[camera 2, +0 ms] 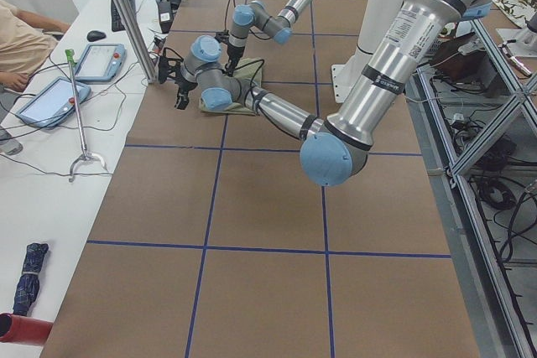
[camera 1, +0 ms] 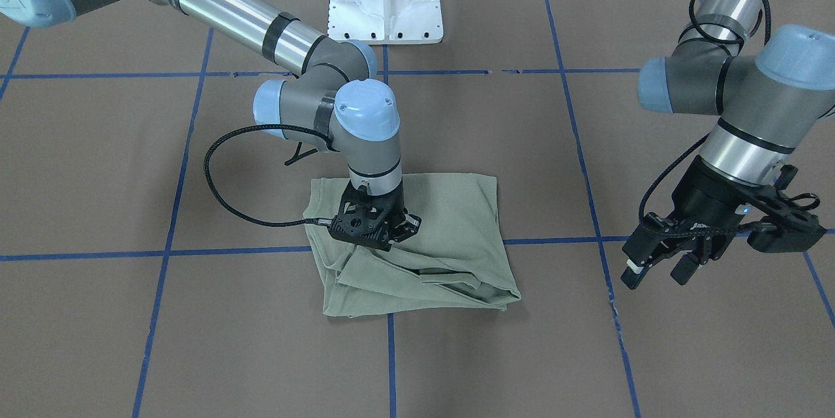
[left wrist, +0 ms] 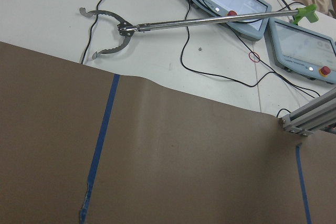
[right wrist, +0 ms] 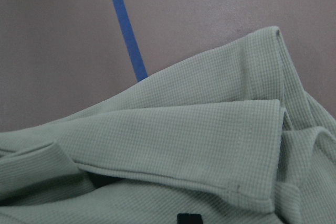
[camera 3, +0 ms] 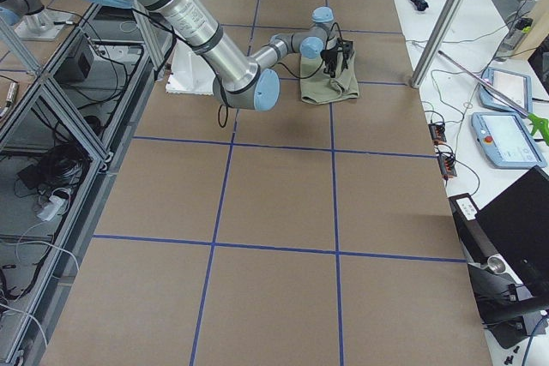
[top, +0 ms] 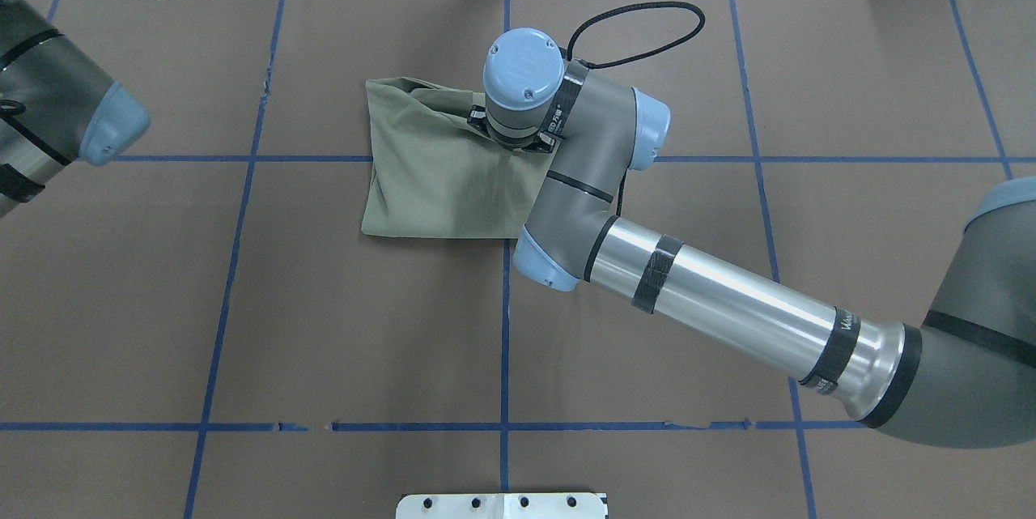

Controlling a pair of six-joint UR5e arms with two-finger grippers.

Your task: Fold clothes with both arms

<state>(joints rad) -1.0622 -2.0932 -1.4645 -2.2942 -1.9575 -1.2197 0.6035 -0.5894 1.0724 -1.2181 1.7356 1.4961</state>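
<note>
Mostly folded: sage-green knit shirt [camera 1: 450, 216] lies as a compact, lumpy rectangle mid-tabletop [camera 1: 98, 164].
Right gripper [camera 1: 398, 235] is down on its top layer, fingers hidden in cloth (clamped or not, cannot tell); left gripper [camera 1: 660, 269] hangs well aside, fingers spread, empty. Likely left: one tidy-up fold or smoothing.

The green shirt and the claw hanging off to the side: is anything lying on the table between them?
Nothing. The front-facing view shows only brown table crossed by blue tape between the shirt and the left gripper.
</note>
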